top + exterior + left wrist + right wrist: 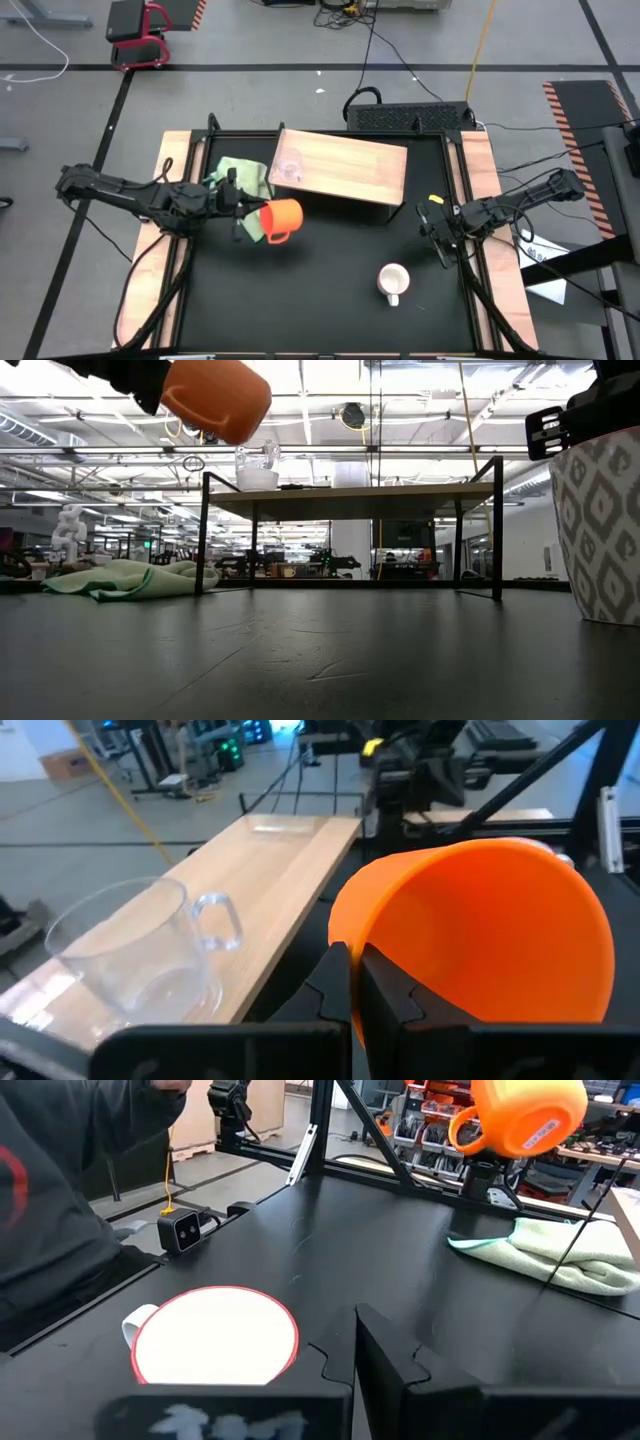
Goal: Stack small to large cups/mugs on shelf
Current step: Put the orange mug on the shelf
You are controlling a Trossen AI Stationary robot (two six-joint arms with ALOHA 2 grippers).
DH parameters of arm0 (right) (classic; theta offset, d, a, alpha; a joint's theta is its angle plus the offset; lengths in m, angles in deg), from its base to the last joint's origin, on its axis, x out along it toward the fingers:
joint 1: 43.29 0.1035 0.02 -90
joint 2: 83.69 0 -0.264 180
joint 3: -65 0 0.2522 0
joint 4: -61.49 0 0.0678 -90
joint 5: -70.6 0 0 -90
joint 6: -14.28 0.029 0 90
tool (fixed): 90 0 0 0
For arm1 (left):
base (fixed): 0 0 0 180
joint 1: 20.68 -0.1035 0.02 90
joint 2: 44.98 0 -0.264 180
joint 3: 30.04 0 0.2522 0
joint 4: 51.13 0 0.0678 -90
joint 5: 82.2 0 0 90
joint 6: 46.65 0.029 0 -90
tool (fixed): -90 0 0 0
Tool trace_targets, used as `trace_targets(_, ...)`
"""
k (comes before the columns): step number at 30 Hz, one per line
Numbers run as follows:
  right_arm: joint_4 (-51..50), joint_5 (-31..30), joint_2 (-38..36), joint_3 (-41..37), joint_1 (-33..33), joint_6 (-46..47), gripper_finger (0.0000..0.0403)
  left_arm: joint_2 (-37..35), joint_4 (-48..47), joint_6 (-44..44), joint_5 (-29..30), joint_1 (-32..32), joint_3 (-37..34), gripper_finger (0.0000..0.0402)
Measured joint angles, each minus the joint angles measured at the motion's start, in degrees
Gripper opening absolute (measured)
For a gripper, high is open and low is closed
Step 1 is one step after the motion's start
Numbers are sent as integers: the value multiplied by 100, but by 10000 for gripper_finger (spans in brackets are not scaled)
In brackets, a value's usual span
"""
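We hold the orange mug (282, 217) up in the air with our left end effector (245, 212), whose two fingers pinch the mug's rim, one inside and one outside. The mug is tipped on its side, near the front edge of the shelf (350, 165). The small glass cup (288, 169) stands on the shelf at its left end. The white mug (393, 281) sits on the black tabletop (320, 290), near our right end effector (441, 226), which waits with its fingers closed together. The grip is only on a thin rim, so we think the mug could slip or swing and fall. If we come in too low, the mug may hit the shelf edge. If we set it down too close, it could bump the glass cup and knock it over or push it off. The green cloth (243, 180) lies close below, but it looks clear of our path.
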Motion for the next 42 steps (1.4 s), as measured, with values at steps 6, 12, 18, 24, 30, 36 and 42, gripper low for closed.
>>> trace_targets(6,1,0,0,0,-1,-6,0,70,822,-36,52,0,-6,3)
trace_targets(12,2,0,-2,0,0,-11,0,95,1128,-16,-6,-242,434,3)
trace_targets(18,2,0,0,0,-2,-3,0,533,312,-143,-311,-686,1398,3)
trace_targets(24,23,0,-2,0,-2,-13,0,1222,-709,-40,-380,-1187,2471,3)
trace_targets(30,3,0,-2,0,-2,-2,0,1890,-1438,-35,-798,-1709,3566,3)
trace_targets(36,2,0,-2,0,1,18,0,2613,-2579,-120,-1428,-2369,4848,3)
trace_targets(42,0,0,0,0,1,18,0,3383,-3333,-26,-1932,-2756,5967,3)
